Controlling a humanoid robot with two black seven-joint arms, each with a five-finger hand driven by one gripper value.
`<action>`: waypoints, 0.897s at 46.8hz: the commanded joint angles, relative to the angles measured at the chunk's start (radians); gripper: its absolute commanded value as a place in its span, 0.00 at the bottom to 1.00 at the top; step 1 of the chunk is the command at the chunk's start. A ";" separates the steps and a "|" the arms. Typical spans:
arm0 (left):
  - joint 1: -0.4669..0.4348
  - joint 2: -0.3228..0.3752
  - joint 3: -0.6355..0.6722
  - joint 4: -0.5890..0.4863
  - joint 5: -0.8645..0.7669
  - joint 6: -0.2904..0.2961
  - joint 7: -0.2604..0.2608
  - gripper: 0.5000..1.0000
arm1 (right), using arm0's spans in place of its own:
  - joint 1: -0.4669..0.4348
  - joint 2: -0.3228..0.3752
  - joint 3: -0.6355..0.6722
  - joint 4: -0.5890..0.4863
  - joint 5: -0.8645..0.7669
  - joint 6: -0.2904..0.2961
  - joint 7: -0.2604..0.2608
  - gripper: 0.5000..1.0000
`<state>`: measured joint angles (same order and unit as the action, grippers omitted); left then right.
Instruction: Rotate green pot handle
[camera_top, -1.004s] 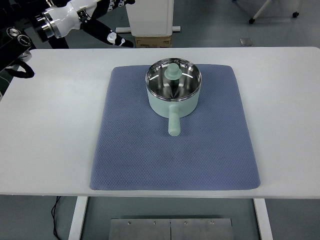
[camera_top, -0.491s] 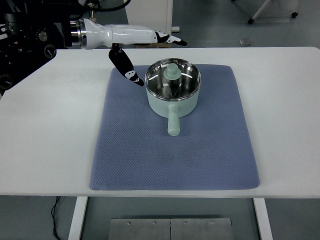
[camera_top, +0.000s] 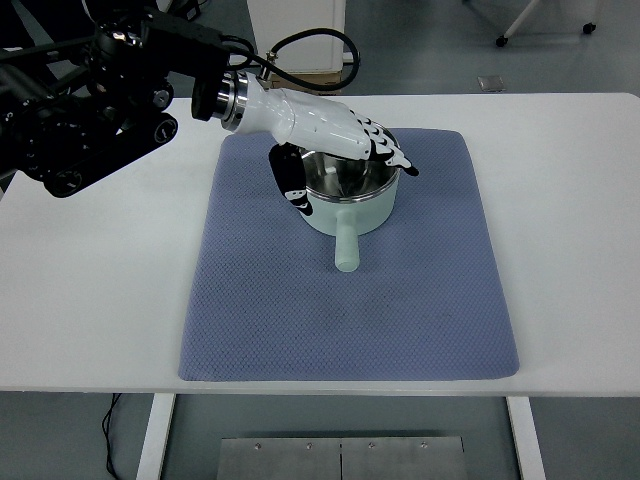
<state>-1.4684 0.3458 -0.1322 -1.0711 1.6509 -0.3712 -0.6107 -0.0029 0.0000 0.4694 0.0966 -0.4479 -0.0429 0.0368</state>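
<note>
I see the white fingers (camera_top: 385, 150) of my left hand (camera_top: 330, 128) stretched out and a bit spread over the top of the green pot (camera_top: 348, 200); they are not closed on anything. The thumb (camera_top: 290, 178) hangs down by the pot's left wall, and I cannot tell if it touches. The hand hides most of the pot's far rim and part of its shiny inside.

The pot sits on the far half of the blue mat (camera_top: 400, 310), near the middle from left to right. Its handle (camera_top: 346, 243) sticks out from the near side, toward me, and lies just above the mat. Nothing is near the handle; there is bare mat to its left, to its right and in front of it.

The mat lies on the white table (camera_top: 100, 290). Wide bare table shows to the left of the mat and a smaller strip to the right. The mat's near edge stops just short of the table's near edge.

My black left arm (camera_top: 100, 95) comes in from the far left corner. I can read no words or labels anywhere.
</note>
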 joint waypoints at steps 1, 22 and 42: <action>-0.024 -0.018 0.046 -0.003 0.007 0.000 0.000 1.00 | 0.000 0.000 0.000 0.000 0.000 0.000 0.000 1.00; -0.096 -0.048 0.186 -0.055 0.006 0.000 0.000 1.00 | 0.000 0.000 0.000 0.000 0.000 0.000 0.000 1.00; -0.090 -0.094 0.289 -0.050 0.006 0.003 0.000 1.00 | 0.000 0.000 0.000 0.000 0.000 0.000 0.000 1.00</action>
<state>-1.5590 0.2581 0.1546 -1.1240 1.6566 -0.3684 -0.6111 -0.0031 0.0000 0.4694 0.0966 -0.4479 -0.0430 0.0367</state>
